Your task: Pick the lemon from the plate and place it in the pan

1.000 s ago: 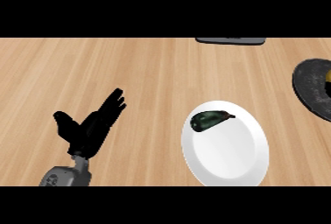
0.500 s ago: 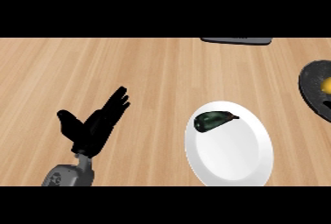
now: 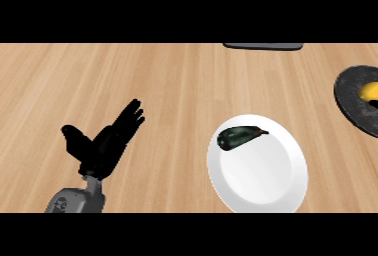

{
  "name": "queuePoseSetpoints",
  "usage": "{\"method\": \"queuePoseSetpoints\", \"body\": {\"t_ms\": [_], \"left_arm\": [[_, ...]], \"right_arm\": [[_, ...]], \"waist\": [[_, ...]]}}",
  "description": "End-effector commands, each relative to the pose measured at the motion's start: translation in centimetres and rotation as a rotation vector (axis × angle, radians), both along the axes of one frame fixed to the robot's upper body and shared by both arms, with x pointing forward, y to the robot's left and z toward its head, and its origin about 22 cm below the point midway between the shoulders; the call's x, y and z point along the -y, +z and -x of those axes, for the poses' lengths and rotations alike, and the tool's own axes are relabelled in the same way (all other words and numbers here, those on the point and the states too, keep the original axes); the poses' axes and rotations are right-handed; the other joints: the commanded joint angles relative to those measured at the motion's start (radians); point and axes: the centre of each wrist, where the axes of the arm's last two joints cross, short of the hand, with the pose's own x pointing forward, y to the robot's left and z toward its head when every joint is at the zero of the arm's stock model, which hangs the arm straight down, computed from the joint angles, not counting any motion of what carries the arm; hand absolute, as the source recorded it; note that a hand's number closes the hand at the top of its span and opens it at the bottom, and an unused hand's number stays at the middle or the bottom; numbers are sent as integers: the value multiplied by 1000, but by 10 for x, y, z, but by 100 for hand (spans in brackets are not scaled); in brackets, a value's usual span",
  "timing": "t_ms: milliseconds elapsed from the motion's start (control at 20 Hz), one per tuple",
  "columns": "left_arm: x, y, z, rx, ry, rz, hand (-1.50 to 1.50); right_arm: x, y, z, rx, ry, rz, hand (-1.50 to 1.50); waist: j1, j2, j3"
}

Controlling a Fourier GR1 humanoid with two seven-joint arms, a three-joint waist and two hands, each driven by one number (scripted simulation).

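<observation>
- Lemon (image 3: 370, 92) lies in the pan (image 3: 348, 98) at three o'clock already; plate (image 3: 258, 172) holds a dark green thing (image 3: 238, 137).
- Left hand (image 3: 103, 142) rests, fingers apart, at eight o'clock; right hand almost unseen.
- Best step: confirm the lemon sits settled.

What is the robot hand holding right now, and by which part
Nothing. The left robot hand is open with straight fingers above the bare counter, apart from the plate. The right robot hand is almost out of view.
</observation>
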Motion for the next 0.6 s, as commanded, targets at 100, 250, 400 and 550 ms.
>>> {"method": "queuePoseSetpoints", "body": {"t_ms": [100, 250, 400, 550], "left_arm": [[-8, -1, 6, 9, 17, 18, 0], [0, -11, 10, 0, 7, 10, 0], [-8, -11, 12, -19, 27, -2, 0], [2, -2, 6, -2, 22, -13, 0]], "right_arm": [[32, -4, 34, 70, 65, -201, -150], [48, -1, 52, 33, 145, -229, -150], [65, -2, 77, 61, 217, -246, -150], [71, -6, 89, 48, 291, -264, -150]], "waist": [[-5, -5, -2], [-6, -2, -1], [-18, -7, -1], [-22, -9, -1]]}}
